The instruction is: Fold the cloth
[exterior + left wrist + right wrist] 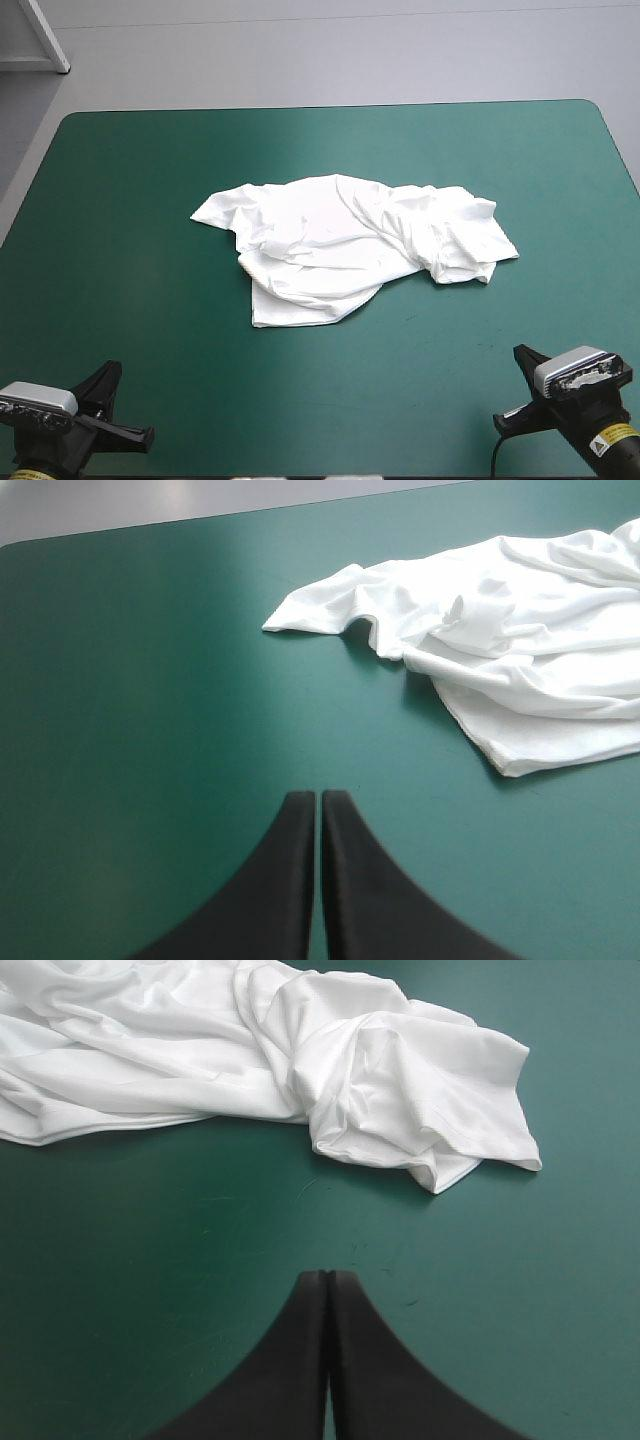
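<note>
The white T-shirt (pixel 345 245) lies crumpled and partly spread in the middle of the teal-green table. My left gripper (pixel 135 435) hovers near the front left corner, shut and holding nothing. In the left wrist view its fingers meet in one arch at the gripper (pixel 319 798), with the T-shirt (pixel 520 650) ahead and off to one side. My right gripper (pixel 512 385) sits near the front right corner, shut and empty. From the right wrist view, the gripper (pixel 328 1278) points toward the T-shirt (pixel 300 1060), whose bunched sleeve end lies closest.
Bare teal-green cover (pixel 150 330) surrounds the T-shirt on all sides. Beyond the table's far edge (pixel 330 106) is grey floor.
</note>
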Robot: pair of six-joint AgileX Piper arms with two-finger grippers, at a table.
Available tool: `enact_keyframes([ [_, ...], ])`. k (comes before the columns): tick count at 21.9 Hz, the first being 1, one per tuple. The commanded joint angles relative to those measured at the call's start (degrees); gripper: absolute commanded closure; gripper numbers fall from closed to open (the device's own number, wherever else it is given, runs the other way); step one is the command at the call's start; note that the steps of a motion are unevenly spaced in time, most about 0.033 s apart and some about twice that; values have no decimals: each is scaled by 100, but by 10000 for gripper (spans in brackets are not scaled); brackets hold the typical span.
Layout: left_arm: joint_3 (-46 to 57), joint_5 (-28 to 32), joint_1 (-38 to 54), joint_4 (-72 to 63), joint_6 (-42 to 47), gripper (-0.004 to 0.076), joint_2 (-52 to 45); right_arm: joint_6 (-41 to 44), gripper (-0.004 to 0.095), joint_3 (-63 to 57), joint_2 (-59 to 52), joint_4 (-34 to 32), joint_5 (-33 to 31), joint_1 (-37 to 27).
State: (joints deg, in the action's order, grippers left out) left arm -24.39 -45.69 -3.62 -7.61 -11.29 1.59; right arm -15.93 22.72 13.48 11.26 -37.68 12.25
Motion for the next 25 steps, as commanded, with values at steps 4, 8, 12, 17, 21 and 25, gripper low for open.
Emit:
enact_keyframes([
  [4,-131,408,-14,-104,27,705,116,-33,926,149,100,53,421,-31],
  [8,-131,408,-14,-104,27,705,116,-33,926,149,100,53,421,-31],
  [12,-131,408,-14,-104,16,705,116,-33,926,149,100,53,421,-31],
  [17,-131,580,-14,-221,38,705,116,-33,925,149,100,53,400,-31],
  [21,-131,496,-14,-417,77,704,162,-33,918,180,100,53,352,-31],
  [25,-131,437,-14,-1197,185,617,626,-33,891,348,100,42,270,-31],
])
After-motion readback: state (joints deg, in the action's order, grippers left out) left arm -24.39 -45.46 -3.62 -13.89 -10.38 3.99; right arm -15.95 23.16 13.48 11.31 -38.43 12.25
